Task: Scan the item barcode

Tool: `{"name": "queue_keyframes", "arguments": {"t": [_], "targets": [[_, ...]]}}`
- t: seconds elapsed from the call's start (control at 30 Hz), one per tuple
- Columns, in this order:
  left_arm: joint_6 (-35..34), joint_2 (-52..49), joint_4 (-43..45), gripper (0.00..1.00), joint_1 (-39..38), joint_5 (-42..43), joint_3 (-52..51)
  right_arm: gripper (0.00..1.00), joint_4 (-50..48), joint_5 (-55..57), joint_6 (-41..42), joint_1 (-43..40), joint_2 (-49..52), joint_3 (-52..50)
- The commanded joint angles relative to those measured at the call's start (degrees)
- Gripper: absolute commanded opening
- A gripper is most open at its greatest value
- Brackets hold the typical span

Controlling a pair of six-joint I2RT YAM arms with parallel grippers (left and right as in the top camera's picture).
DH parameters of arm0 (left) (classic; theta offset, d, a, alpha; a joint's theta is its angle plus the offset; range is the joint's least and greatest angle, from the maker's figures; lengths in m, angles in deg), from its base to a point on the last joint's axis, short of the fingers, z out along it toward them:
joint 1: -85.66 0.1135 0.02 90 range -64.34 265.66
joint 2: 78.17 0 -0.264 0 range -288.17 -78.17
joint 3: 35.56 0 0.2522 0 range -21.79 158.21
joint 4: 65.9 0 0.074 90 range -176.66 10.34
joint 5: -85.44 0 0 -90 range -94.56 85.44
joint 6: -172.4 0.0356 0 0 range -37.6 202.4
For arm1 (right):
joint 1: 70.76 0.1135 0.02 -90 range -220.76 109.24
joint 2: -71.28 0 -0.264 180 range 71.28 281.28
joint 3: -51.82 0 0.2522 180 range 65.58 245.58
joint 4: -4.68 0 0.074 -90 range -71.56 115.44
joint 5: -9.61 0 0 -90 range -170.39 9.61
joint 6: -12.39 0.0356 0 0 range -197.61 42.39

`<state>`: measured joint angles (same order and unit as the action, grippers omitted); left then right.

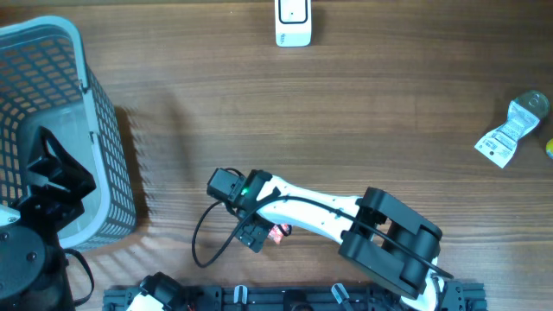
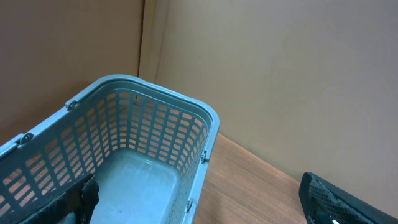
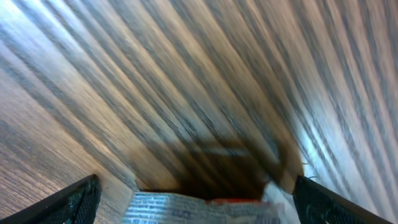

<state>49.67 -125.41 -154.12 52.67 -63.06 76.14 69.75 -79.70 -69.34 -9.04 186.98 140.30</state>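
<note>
Right gripper (image 3: 196,186): fingers spread wide, gripping nothing, low over the wooden table (image 1: 389,104).
Packet (image 3: 199,208): printed, red and white, flat on the table between the right fingers, seemingly touching neither (view blurred).
Left gripper (image 2: 198,186): jaws wide apart, empty, hanging over the grey basket (image 2: 155,99).
Scanner (image 1: 292,22): white, at the far table edge, well apart from the packet.
Pouch (image 1: 510,134): flat near the table's right edge.
</note>
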Motion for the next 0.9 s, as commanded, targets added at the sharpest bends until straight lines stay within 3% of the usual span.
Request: {"name": "queue_keyframes", "arguments": {"t": [0.0, 0.2, 0.3, 0.33, 0.4, 0.67, 0.87], "targets": [[-0.76, 0.07, -0.02, 1.00, -0.39, -0.96, 0.02, 1.00, 1.99, 0.00, 4.17, -0.66, 6.75, -4.55], [-0.76, 0.07, -0.90, 1.00, -0.39, -0.94, 0.02, 0.95, 4.26, -0.92, 5.88, -0.66, 6.75, -4.57], [-0.76, 0.07, -1.03, 1.00, -0.39, -0.94, 0.02, 0.81, 4.24, -1.14, 5.88, -0.66, 6.75, -4.57], [-0.76, 0.07, -1.05, 1.00, -0.39, -0.94, 0.02, 0.72, 4.24, -1.38, 5.88, -0.66, 6.75, -4.57], [-0.76, 0.07, -1.05, 1.00, -0.39, -0.94, 0.02, 0.68, 3.98, -1.77, 5.88, -0.66, 6.75, -4.57], [-0.76, 0.07, -1.07, 1.00, -0.39, -0.92, 0.02, 0.59, 2.08, -2.78, 9.94, -0.66, 6.75, -4.57], [-0.79, 0.07, -1.07, 1.00, -0.39, 0.00, 0.02, 0.59, 2.25, -11.10, 11.76, -0.68, 6.75, -4.39]]}}
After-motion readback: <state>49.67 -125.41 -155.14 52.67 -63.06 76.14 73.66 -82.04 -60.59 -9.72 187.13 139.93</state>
